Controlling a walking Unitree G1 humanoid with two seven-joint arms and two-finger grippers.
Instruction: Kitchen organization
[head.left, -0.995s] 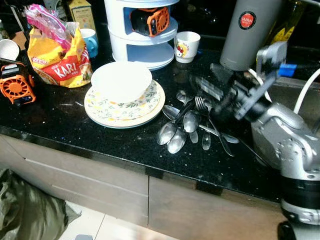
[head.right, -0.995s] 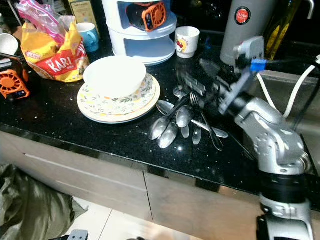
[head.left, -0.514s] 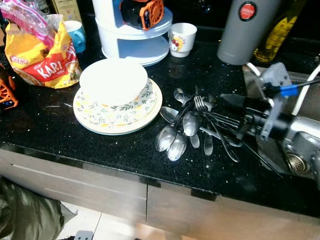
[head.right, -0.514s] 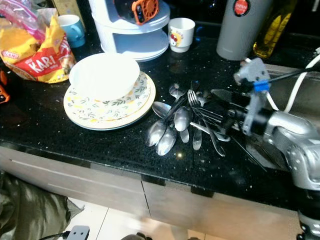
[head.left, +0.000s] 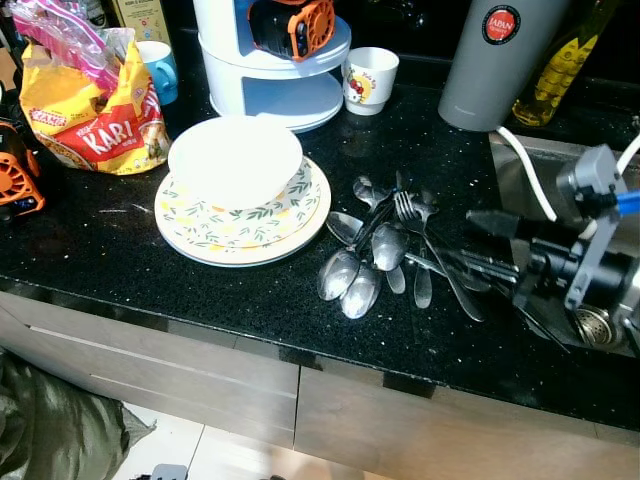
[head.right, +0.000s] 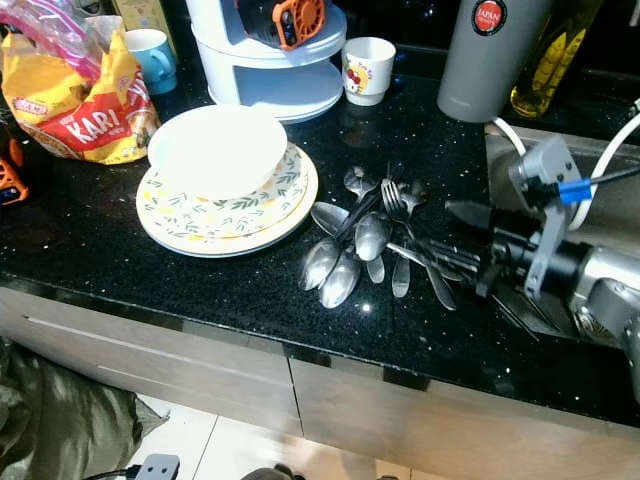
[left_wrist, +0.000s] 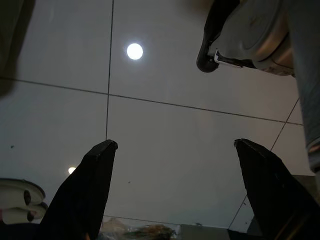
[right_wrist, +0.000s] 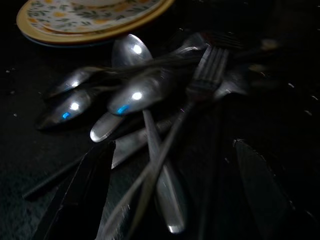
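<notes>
A pile of steel spoons and forks (head.left: 385, 250) lies on the black counter (head.left: 120, 260), bowls toward the plates and handles toward the sink. My right gripper (head.left: 490, 256) is open, low over the counter at the handle end of the pile. In the right wrist view its fingers (right_wrist: 80, 200) straddle several handles and a fork (right_wrist: 207, 70) lies ahead. A white bowl (head.left: 235, 160) rests on stacked floral plates (head.left: 300, 212) left of the cutlery. My left gripper (left_wrist: 175, 144) hangs open over floor tiles.
A white tiered rack (head.left: 270, 85) with an orange fan, a cartoon mug (head.left: 370, 78) and a blue mug (head.left: 160, 70) stand at the back. A yellow snack bag (head.left: 95, 125) is at left. A grey flask (head.left: 495, 60), oil bottle (head.left: 560, 60) and sink (head.left: 535, 170) are at right.
My right gripper has pulled back to the right, from above the fork heads to the handle end, and dropped lower. The camera has shifted slightly. The cutlery has not moved.
</notes>
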